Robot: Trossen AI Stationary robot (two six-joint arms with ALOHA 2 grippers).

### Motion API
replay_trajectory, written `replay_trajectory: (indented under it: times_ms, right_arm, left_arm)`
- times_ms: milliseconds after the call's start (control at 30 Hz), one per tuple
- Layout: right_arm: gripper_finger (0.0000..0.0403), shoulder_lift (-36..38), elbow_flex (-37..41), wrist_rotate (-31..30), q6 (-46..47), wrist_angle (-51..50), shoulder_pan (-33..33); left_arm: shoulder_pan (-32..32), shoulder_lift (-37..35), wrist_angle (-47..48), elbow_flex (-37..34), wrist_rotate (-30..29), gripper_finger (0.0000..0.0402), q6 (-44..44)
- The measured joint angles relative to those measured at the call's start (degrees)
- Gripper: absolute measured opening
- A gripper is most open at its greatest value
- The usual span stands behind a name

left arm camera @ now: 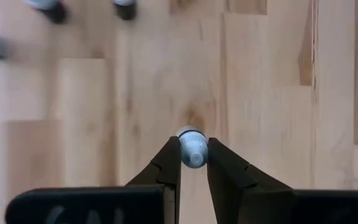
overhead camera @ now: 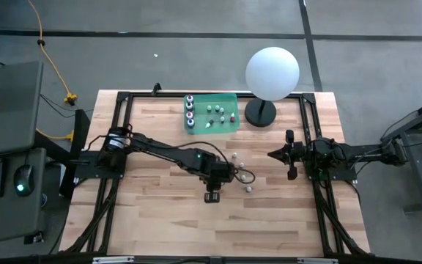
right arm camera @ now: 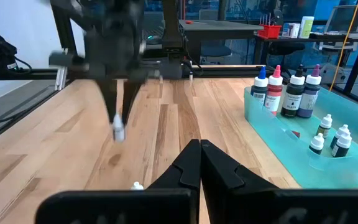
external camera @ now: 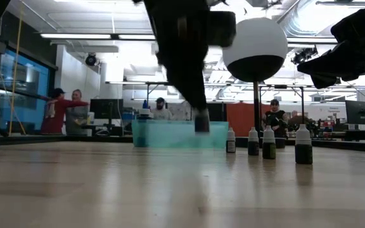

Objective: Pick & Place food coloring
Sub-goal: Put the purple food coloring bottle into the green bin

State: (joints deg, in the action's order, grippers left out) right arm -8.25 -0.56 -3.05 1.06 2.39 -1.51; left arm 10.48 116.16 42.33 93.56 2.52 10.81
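1. The left end effector [left arm camera: 193, 155] is shown over the middle of the wooden table [overhead camera: 160, 220]; its two dark fingers [left arm camera: 166, 167] are clamped on a tiny white-capped bottle [left arm camera: 191, 146] of food coloring, which is seen from above with its cap protruding between the fingertips
2. In the right wrist view the same left end effector [right arm camera: 118, 121] is seen pointing down, with the small bottle [right arm camera: 118, 130] held at its tips and raised clear of the table surface
3. In the high view the left end effector [overhead camera: 212, 192] is located in front of the green tray [overhead camera: 229, 99], well apart from it, with the gripped bottle hidden beneath the arm
4. The tray is placed at the far edge of the table, just beside the white sphere on a black base [overhead camera: 272, 73]; larger bottles [right arm camera: 288, 90] with blue, red and dark bodies are stood along one tray wall, and small white-capped bottles [right arm camera: 331, 137] are stood nearer its other side
5. Loose small bottles [overhead camera: 249, 188] are seen on the table just right of the left end effector; four [external camera: 268, 142] are shown upright in a row in the low view
6. The right end effector [right arm camera: 199, 155] is held clenched and empty above the right part of the table, pointing toward the left arm
7. People [external camera: 65, 107] are visible in the room beyond the table
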Motion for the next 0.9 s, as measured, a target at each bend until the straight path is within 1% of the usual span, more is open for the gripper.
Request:
replay_trajectory:
  times_ms: [200,367,433,567,633,700,833,900]
  right_arm:
    - [0.0,0.0,0.0,0.0,0.01,0.0,-0.01]
    - [0.0,0.02,0.01,0.0,0.01,0.0,0.0]
    - [0.0,0.02,-0.01,0.0,0.02,0.0,0.0]
    - [0.0,0.02,-0.01,-0.02,0.02,0.0,0.01]
    - [0.0,0.02,0.01,0.0,0.01,0.0,0.01]
    - [0.0,0.02,0.0,0.0,0.02,0.0,0.01]
    - [0.0,0.02,0.0,0.0,0.02,0.0,0.01]
    - [0.0,0.02,0.01,0.0,0.01,0.0,0.01]
  left_arm:
    - [-0.46,-2.56,15.11,10.81,-5.36,0.0043,0.46]
    - [-3.83,-2.76,27.38,23.31,-12.28,0.0043,2.15]
    - [-5.96,-2.8,28.89,27.36,-12.86,0.0043,3.14]
    - [-10.78,-2.69,33.03,34.14,-12.09,0.0042,5.71]
    - [-13.44,-2.8,34.79,36.4,-12.15,0.0042,6.01]
    - [-16.26,-2.78,35.78,37.23,-12.14,0.0042,6.01]
    - [-22.43,-2.69,35.83,37.26,-11.84,0.0042,5.41]
    - [-25.76,-2.69,34.91,36.45,-10.3,0.0042,4.35]
